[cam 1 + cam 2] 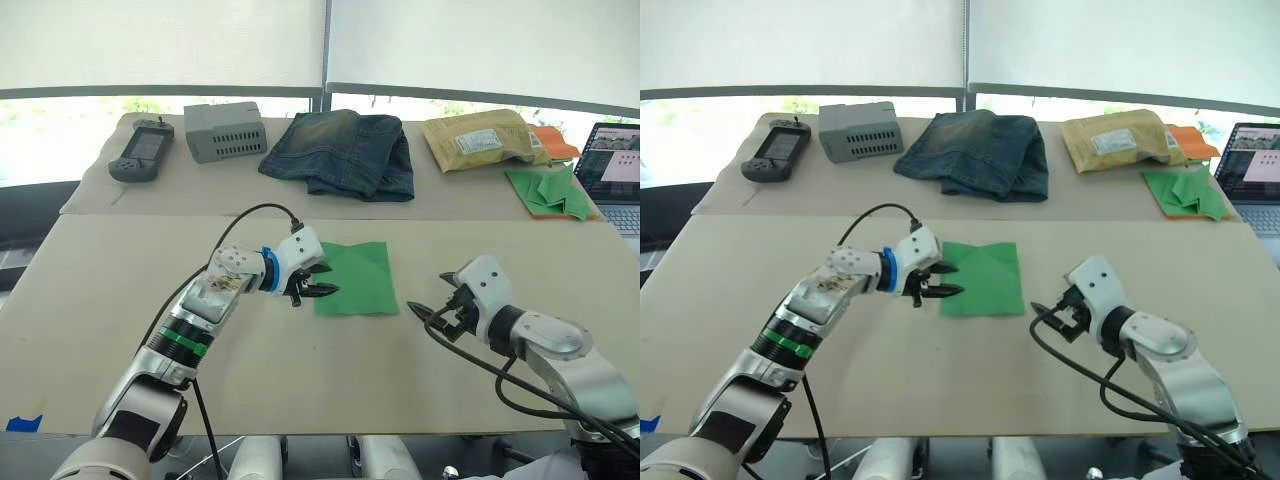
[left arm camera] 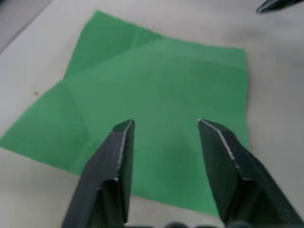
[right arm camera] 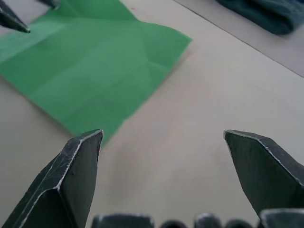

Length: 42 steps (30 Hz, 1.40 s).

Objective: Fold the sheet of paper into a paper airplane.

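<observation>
Nearest me on the left, my left tool hangs at the near-left edge of the paper, its two black fingers spread with green showing between them, pinching nothing. I cannot tell whether the tips touch the sheet or sit just above it.

Next comes the paper itself, lying flat and unfolded on the bench in front of me, roughly square, with crease lines already running across it. I judge the folding is at its start, so the step in hand is to lift one edge and lay it over along a crease.

To do that well, I would slide one finger under the near-left edge rather than press down on it, since thin paper will skate across a smooth bench. I would pick an existing crease and follow it, not make a new one.

Further right, my right tool waits just short of the paper's right edge, fingers wide and empty. I would bring it in to pin the opposite side before the left one lifts, otherwise the whole sheet could drag.
</observation>
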Each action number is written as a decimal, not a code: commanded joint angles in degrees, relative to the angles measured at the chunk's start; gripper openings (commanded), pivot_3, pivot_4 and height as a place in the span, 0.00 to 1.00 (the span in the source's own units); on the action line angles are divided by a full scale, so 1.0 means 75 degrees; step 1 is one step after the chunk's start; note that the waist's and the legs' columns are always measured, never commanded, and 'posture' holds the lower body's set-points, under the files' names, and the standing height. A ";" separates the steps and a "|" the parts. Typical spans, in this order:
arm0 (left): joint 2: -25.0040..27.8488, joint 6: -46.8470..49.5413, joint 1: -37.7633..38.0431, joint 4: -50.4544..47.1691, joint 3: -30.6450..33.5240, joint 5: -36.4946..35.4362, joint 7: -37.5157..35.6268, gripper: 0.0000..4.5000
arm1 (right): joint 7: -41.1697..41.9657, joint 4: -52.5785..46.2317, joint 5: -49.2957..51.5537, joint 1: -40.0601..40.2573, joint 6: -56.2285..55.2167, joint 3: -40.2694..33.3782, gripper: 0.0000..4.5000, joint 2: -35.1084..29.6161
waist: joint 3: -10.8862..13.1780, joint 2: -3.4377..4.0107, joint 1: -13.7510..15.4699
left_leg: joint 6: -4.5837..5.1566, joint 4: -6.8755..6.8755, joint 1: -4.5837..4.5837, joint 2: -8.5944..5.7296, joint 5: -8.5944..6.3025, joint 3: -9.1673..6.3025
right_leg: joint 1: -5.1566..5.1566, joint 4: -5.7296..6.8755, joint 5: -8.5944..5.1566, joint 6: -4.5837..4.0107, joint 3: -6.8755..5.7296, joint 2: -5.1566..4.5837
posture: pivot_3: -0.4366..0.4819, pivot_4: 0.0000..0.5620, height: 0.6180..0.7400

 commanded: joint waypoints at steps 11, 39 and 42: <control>-0.0468 0.0294 -0.0083 0.0358 -0.0812 0.1020 0.0071 0.00 | 0.0018 -0.1280 0.0631 0.0186 0.1563 -0.0117 1.00 0.0035 | -0.0006 0.0009 0.0034 | 0.0000 0.0001 0.0014 -0.0003 -0.0001 -0.0002 | 0.0028 -0.0007 -0.0004 0.0007 0.0000 -0.0004 | 0.48 0.27 0.91; -0.0253 0.0698 0.0390 -0.0295 -0.0575 0.1131 0.0218 0.00 | -0.0125 0.0330 0.0635 -0.0131 0.1097 0.0795 0.02 0.0929 | -0.0062 0.0063 -0.0046 | 0.0001 -0.0004 0.0035 0.0003 -0.0001 -0.0002 | 0.0043 -0.0005 -0.0008 0.0008 0.0001 0.0003 | 0.48 0.27 0.91; -0.0207 0.0777 0.0424 -0.0418 -0.0548 0.1103 0.0197 0.00 | -0.0131 0.0534 0.0556 -0.0269 0.0893 0.0880 0.02 0.1027 | -0.0064 0.0063 -0.0074 | 0.0001 -0.0004 0.0038 0.0004 -0.0001 -0.0001 | 0.0044 -0.0005 -0.0008 0.0008 0.0001 0.0004 | 0.48 0.27 0.91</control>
